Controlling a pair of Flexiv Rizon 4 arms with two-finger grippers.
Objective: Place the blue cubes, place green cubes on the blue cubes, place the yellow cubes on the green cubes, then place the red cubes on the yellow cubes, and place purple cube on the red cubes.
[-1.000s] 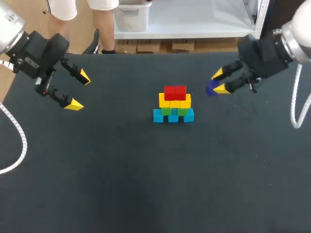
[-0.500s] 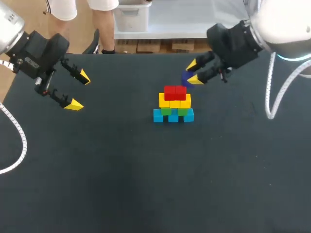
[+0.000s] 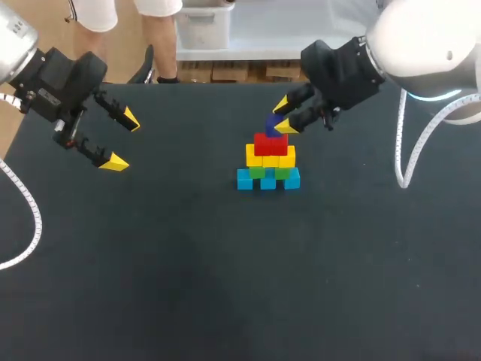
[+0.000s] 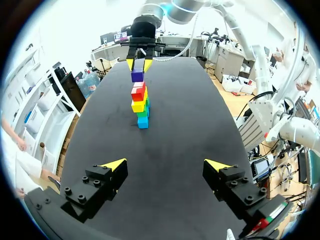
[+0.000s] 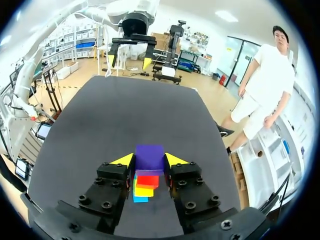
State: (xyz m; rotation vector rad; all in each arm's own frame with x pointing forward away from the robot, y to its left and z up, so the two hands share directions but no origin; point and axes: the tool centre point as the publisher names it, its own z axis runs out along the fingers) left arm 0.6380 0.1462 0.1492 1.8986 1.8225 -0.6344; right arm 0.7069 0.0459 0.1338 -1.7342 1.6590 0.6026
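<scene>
A stepped stack stands mid-table: blue cubes (image 3: 267,180) at the base, green cubes (image 3: 269,172) on them, yellow cubes (image 3: 270,159) above, red cubes (image 3: 270,143) on top. My right gripper (image 3: 282,115) hovers just above the red cubes, shut on the purple cube (image 3: 272,123). In the right wrist view the purple cube (image 5: 149,157) sits between the yellow tips of the right gripper (image 5: 149,159), over the stack (image 5: 145,186). My left gripper (image 3: 122,140) hangs open and empty over the table's far left. The left wrist view shows the left gripper (image 4: 166,164) well apart from the stack (image 4: 140,103).
The black table (image 3: 225,286) carries nothing else. Wide bare surface lies in front of the stack and to both sides.
My right arm has carried the purple cube leftward from the table's right side to just above the red cubes. The left arm has stayed still.
</scene>
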